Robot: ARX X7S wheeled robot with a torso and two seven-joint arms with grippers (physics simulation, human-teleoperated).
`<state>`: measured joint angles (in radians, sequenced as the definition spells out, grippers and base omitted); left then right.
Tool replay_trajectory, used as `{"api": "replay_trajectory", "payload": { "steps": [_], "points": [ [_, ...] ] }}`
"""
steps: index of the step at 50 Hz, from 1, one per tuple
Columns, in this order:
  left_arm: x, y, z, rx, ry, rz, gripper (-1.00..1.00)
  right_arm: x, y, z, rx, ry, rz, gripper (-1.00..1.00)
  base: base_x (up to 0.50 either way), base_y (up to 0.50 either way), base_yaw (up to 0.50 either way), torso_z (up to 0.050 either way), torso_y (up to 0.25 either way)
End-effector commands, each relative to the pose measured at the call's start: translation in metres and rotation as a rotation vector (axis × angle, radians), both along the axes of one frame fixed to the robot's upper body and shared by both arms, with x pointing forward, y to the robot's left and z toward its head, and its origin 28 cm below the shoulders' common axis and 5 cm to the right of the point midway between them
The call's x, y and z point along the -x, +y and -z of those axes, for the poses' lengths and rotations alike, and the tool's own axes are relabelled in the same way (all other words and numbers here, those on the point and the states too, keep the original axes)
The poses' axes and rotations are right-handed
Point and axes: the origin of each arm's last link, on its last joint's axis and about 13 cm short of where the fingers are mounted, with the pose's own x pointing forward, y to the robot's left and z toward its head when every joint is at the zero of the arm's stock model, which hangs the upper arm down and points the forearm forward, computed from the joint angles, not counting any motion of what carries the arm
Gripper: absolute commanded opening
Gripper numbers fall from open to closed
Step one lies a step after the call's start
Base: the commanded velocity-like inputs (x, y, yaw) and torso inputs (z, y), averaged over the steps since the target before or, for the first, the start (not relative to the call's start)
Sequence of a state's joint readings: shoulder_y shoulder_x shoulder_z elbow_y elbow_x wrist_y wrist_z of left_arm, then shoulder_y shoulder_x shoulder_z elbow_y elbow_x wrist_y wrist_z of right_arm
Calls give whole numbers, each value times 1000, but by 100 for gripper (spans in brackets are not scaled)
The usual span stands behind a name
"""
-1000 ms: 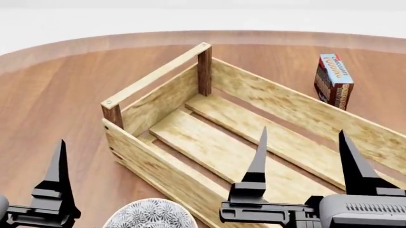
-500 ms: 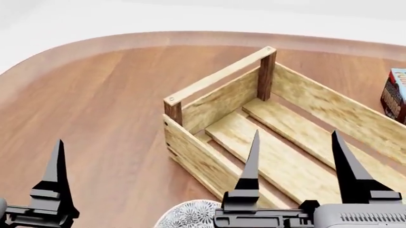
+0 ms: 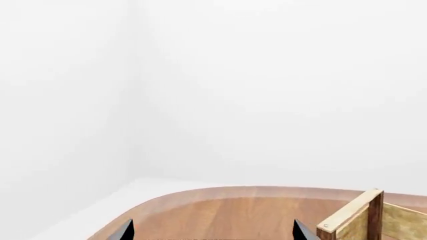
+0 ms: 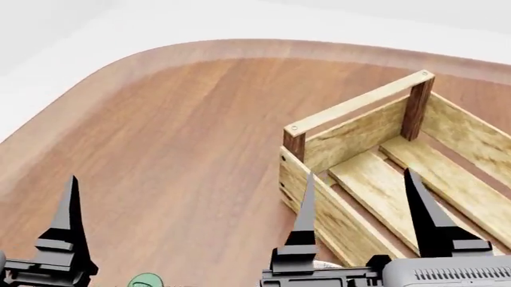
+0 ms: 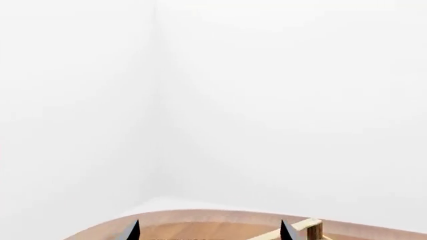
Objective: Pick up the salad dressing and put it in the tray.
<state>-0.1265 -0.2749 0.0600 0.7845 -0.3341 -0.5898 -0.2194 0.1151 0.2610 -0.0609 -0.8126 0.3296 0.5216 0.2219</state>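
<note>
Both grippers are empty right now. Right gripper [image 4: 357, 206] has its two black fingers spread wide and hangs raised in front of the tray [image 4: 361, 107], pinching nothing. Left gripper [image 3: 212, 232] also looks spread: its wrist view shows two tips far apart with bare table [image 4: 167, 131] and a corner of the tray beyond, though the head view catches just one of its fingers [image 4: 70, 221].

The dressing [image 4: 146, 280] is only a sliver of green cap at the bottom edge of the head view, close in to the robot, between the two grippers and nearer the left one. Body isn't visible at all. My guess is the arms are parked high and pointing outward so the head can find the bottle first.

The tray sits ahead of the right gripper, empty slats showing. Its near wall and corner post are what I'd worry about clipping when carrying the bottle over. Nothing else near the cap that I can see.
</note>
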Motion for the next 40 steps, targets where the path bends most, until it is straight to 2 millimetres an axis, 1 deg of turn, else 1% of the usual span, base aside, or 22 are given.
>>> {"api": "replay_trajectory", "payload": {
  "steps": [1, 7, 8, 12, 18, 20, 23, 24, 27, 28, 29, 30, 35, 36, 40],
  "points": [
    [0, 0, 0, -1, -1, -1, 100, 0, 1, 2, 14, 7, -13, 100, 0, 0, 500, 0, 0],
    [0, 1, -1, 1, -3, -3, 100, 3, 2, 4, 29, 4, -45, 100, 0, 0, 500, 0, 0],
    [0, 1, -1, 2, -2, -4, 100, 2, 2, 3, 15, 29, -77, 100, 0, 0, 0, 0, 0],
    [0, 1, -1, 2, -4, -5, 100, 1, 1, 2, 12, 43, -77, 100, 0, 0, 0, 0, 0],
    [0, 1, -1, 2, -4, -7, 100, -2, 3, 4, 75, 54, -63, 100, 0, 0, 0, 0, 0],
    [0, 2, -1, 2, -4, -8, 100, -2, 4, 5, 101, 64, -101, 100, 0, 0, 0, 0, 0],
    [0, 2, -1, 2, -4, -8, 100, -3, 5, 6, 113, 68, -99, 100, 0, 0, 0, 0, 0],
    [-1, 2, 0, 1, -2, -13, 100, -6, 9, 11, 186, 121, -185, 100, 0, 0, 0, 0, 0],
    [-1, 2, -1, 0, -4, -15, 100, -10, 11, 17, 234, 161, -200, 100, 0, 0, 0, 0, 0],
    [-1, 3, -1, -1, -4, -17, 100, -12, 13, 23, 274, 214, -248, 100, 0, 0, 0, 0, 0],
    [-1, 3, -1, -1, -4, -17, 100, -12, 13, 23, 274, 214, -248, 100, 0, 0, 0, 0, 0],
    [-1, 4, -1, -2, -5, -20, 100, -17, 14, 31, 316, 267, -295, 100, 0, 0, 0, 0, 0],
    [0, 5, 2, -19, -6, -25, 100, -26, 16, 39, 339, 349, -371, 100, 0, 0, 0, 0, 0],
    [0, 5, 2, -25, -8, -31, 100, -31, 17, 43, 354, 380, -387, 100, 0, 0, 0, 0, 0],
    [1, 7, 1, -28, -12, -38, 100, -40, 19, 52, 394, 440, -433, 100, 0, 0, 0, 0, 0]
  ]
}}
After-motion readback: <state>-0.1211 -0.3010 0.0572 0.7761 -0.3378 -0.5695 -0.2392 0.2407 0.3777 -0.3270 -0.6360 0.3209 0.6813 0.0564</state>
